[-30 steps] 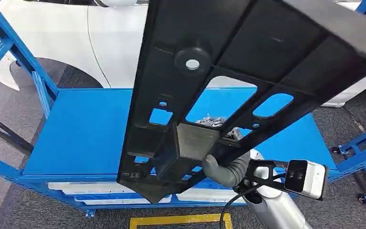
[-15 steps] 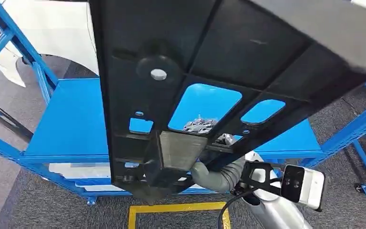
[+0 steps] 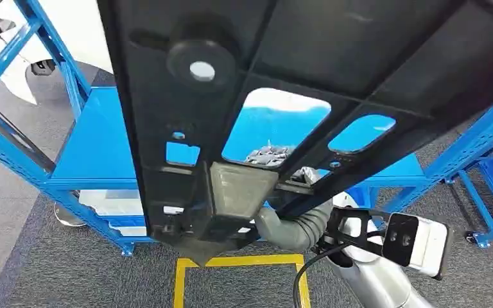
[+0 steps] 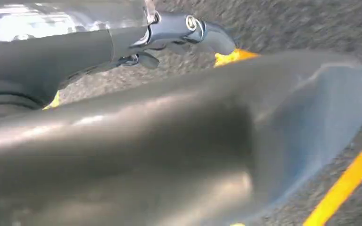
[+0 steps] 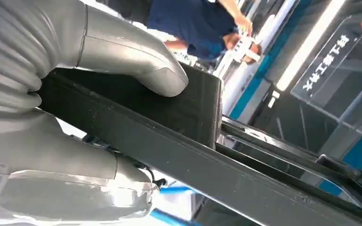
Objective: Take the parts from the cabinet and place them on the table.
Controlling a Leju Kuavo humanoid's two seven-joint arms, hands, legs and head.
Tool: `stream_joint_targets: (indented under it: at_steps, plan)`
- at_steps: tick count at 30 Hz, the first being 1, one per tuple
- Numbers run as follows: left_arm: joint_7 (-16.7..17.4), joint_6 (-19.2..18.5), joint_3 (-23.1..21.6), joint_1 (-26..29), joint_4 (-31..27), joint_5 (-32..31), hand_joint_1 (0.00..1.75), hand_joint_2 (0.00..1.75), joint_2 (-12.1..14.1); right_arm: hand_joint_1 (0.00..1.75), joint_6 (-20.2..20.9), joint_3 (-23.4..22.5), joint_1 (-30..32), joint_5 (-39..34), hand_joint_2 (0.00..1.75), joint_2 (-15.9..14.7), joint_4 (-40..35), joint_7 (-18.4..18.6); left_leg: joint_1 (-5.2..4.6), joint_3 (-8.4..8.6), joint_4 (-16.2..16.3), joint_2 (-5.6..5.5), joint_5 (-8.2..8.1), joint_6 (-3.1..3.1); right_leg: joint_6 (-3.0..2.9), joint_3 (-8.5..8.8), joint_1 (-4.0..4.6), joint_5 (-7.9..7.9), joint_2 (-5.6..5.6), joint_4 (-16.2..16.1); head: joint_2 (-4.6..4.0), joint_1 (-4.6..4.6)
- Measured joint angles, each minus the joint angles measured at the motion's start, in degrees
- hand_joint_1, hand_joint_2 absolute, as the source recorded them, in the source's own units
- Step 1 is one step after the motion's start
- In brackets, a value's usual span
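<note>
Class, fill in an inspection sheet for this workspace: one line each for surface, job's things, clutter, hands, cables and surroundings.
Surface: blue table, bare where visible.
Job's things: large black part held tilted above the table, not yet set down.
Clutter: nothing seen.
Hands: right hand grips the part's lower edge, thumb pressed on it; left hand is open and empty.
Cables: black cable by the right wrist.
Surroundings: blue racks, yellow floor marking, grey carpet, a person behind.

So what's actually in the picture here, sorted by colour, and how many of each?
Black: 1, the panel held by the right hand
Blue: several, including the table
Yellow: 1, the floor marking
White: several, including the wrist camera
Total: more than 4
</note>
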Motion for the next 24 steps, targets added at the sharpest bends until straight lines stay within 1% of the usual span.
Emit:
stream_joint_targets:
  at_steps: [1,2,3,4,5,6,7,8,9,10,11,12,13,14,15,16,17,18,19,20,21,22,23,24]
  plan:
    - [0.0,0.1,0.0,0.0,0.0,0.0,0.00,0.00,0.0,1.75,-0.4,0.0,-0.6,-0.1,1.75,0.0,0.0,0.2,0.00,-0.68,0.5,-0.02,0.42,-0.25,-0.20,4.16,-0.05,-0.31,0.01,-5.5,0.00,-0.02]
    - [0.0,0.2,0.0,0.0,0.0,0.2,0.00,0.00,0.0,1.75,-0.7,0.0,-1.2,-0.2,1.75,0.0,0.1,0.3,-0.30,-1.28,0.9,-0.11,0.68,-0.56,-0.48,7.09,0.27,-2.53,0.03,-10.0,0.02,0.00]
    - [0.1,0.3,0.1,0.0,0.0,0.3,0.00,0.00,0.0,1.75,-1.0,0.0,-1.6,-0.5,1.75,-0.1,0.2,0.3,-0.20,-1.31,0.9,-0.06,1.14,-0.95,-1.01,6.78,0.49,-2.43,0.11,-10.1,0.02,-0.33]
    - [0.1,0.7,0.2,0.1,0.0,0.4,0.00,0.00,0.1,1.75,-1.4,-0.1,-2.2,-0.9,1.75,-0.3,0.4,0.3,-0.14,-1.38,0.9,-0.05,1.58,-1.33,-1.28,6.54,0.59,-2.26,0.14,-10.5,0.00,0.27]
    - [0.1,1.1,0.3,0.1,0.0,0.5,0.00,0.00,0.1,1.75,-1.8,-0.1,-2.8,-1.7,1.75,-0.5,0.7,0.4,-0.01,-1.48,0.6,-0.05,2.29,-1.71,-1.79,6.14,0.83,-1.83,0.16,-10.2,0.02,0.30]
    - [0.4,1.5,0.4,0.3,-0.1,0.5,0.00,0.00,0.5,1.75,-2.4,-0.1,-3.4,-2.5,1.75,-1.0,1.0,0.5,-0.19,-1.80,0.3,-0.15,2.98,-2.17,-2.33,5.64,0.49,-1.01,0.08,-10.6,0.00,0.35]
    - [0.6,2.0,0.5,0.4,-0.1,0.6,0.00,0.00,0.7,1.75,-2.9,0.0,-4.3,-3.4,1.75,-1.4,1.5,0.5,0.20,-2.38,0.8,-0.22,1.78,-2.36,-2.73,5.00,0.27,-0.11,-0.18,-10.8,0.02,0.29]
    - [0.9,2.3,0.5,0.6,-0.1,0.7,0.00,0.00,0.8,1.75,-3.6,0.0,-5.1,-4.1,1.75,-1.7,1.9,0.5,0.22,-3.51,3.0,-0.22,-1.66,-2.58,-3.25,3.97,0.28,0.66,-0.19,-10.8,0.00,0.04]
    - [1.0,2.8,0.6,0.7,-0.1,1.0,0.00,0.00,1.1,1.75,-4.5,0.0,-5.7,-5.1,1.75,-2.3,2.2,0.3,0.34,-4.64,6.9,-0.21,-5.56,-2.83,-3.39,3.03,0.35,1.38,-0.17,-10.8,0.00,-0.18]
    - [1.0,3.1,0.8,0.8,-0.1,1.3,0.00,0.00,1.4,1.75,-5.0,0.0,-6.1,-6.0,1.75,-2.9,2.5,0.2,0.36,-5.69,11.2,-0.21,-8.68,-3.05,-3.44,2.19,0.45,2.07,-0.19,-10.8,0.00,-0.13]
    - [0.9,3.5,1.1,0.8,-0.2,1.7,0.00,0.00,1.7,1.75,-6.0,0.1,-6.6,-6.9,1.75,-3.8,2.8,0.1,0.36,-6.50,15.6,-0.21,-10.66,-3.23,-3.45,1.20,0.52,2.80,-0.24,-10.7,0.00,-0.15]
    - [0.7,4.0,1.5,0.8,-0.2,2.2,0.00,0.00,2.0,1.75,-7.2,0.2,-7.0,-8.2,1.75,-5.0,3.2,0.1,0.36,-6.56,18.5,-0.21,-10.66,-3.25,-3.35,0.24,0.58,3.55,-0.28,-10.6,0.02,-0.20]
    - [0.5,4.4,1.7,0.9,-0.3,2.4,0.00,0.00,2.3,1.75,-8.0,0.3,-7.4,-9.3,1.75,-6.1,3.5,-0.1,0.36,-5.47,18.8,-0.21,-9.04,-3.24,-3.24,-0.71,0.58,4.24,-0.32,-10.6,0.00,-0.17]
    - [0.5,4.7,2.0,1.1,-0.5,2.7,0.00,0.00,2.7,1.75,-8.6,0.5,-7.8,-10.3,1.75,-7.4,3.8,-0.5,0.36,-3.16,16.8,-0.21,-6.74,-3.17,-3.10,-1.60,0.58,4.92,-0.35,-10.5,0.02,-0.22]
    - [0.5,5.0,2.2,1.2,-0.7,2.8,0.00,0.00,2.9,1.75,-9.1,0.6,-8.3,-11.0,1.75,-8.4,3.9,-0.9,0.36,0.46,12.4,-0.20,-4.84,-3.00,-2.91,-2.50,0.58,5.55,-0.33,-10.4,0.00,-0.20]
    - [0.5,5.1,2.3,1.3,-0.7,2.8,0.00,0.00,3.2,1.75,-9.6,0.7,-8.7,-11.5,1.75,-9.3,4.0,-1.2,0.36,3.89,8.0,-0.21,-4.62,-2.80,-2.76,-3.06,0.58,6.06,-0.31,-10.3,0.00,-0.22]
    - [0.4,5.1,2.5,1.2,-0.9,2.8,0.00,0.00,3.6,1.75,-9.9,0.9,-9.0,-11.8,1.75,-10.1,4.1,-1.5,0.27,7.86,2.0,-0.25,-7.51,-2.30,-2.43,-3.49,0.68,6.61,-0.30,-10.1,0.02,-0.22]
    - [0.4,5.1,2.6,1.2,-1.1,2.8,0.00,0.00,3.7,1.75,-10.1,0.9,-9.1,-11.9,1.75,-10.6,4.2,-1.9,-0.04,9.23,-0.7,-0.32,-8.01,-1.96,-2.07,-3.45,0.78,7.03,-0.30,-10.1,0.02,-0.09]
    - [0.3,5.0,2.7,1.3,-1.1,2.8,0.00,0.00,3.8,1.75,-10.4,1.0,-9.1,-11.9,1.75,-11.0,4.4,-2.4,-0.21,8.66,-0.5,-0.36,-7.53,-1.56,-1.69,-3.17,0.75,7.56,-0.45,-10.4,0.00,-0.07]
    - [0.1,5.0,2.9,1.3,-1.2,2.8,0.00,0.00,3.9,1.75,-10.5,1.1,-9.1,-11.9,1.75,-11.3,4.5,-3.1,-0.37,8.37,-0.3,-0.38,-7.29,-1.19,-1.29,-3.19,0.55,8.19,-0.48,-10.7,0.02,-0.55]
    - [0.0,4.9,3.0,1.4,-1.2,2.8,0.00,0.00,3.9,1.75,-10.6,1.2,-9.1,-11.6,1.75,-11.5,4.6,-3.4,-0.34,8.07,-0.5,-0.34,-6.75,-0.73,-0.93,-3.24,0.55,8.80,-0.45,-11.0,0.00,-0.46]
    - [0.0,4.8,3.0,1.5,-1.2,2.8,0.00,0.00,3.9,1.75,-10.7,1.4,-9.0,-11.3,1.75,-11.8,4.7,-3.6,0.22,7.88,-1.3,0.04,-5.50,-0.28,-0.73,-3.82,0.56,8.57,-0.28,-10.7,0.00,-0.50]
    - [-0.1,4.6,3.0,1.4,-1.2,2.8,0.00,0.00,3.9,1.75,-10.8,1.5,-8.9,-11.0,1.75,-12.1,4.8,-3.8,0.07,7.02,-1.6,0.20,-4.63,0.22,-0.53,-4.74,0.66,5.58,-0.12,-9.2,0.00,-0.35]
    - [-0.2,4.3,3.0,1.4,-1.2,2.7,0.00,0.00,3.9,1.75,-11.3,1.6,-8.8,-10.4,1.75,-12.1,4.8,-3.9,0.04,5.98,-1.6,0.28,-3.68,0.52,-0.33,-6.00,0.52,1.20,-0.03,-5.3,0.00,-0.02]
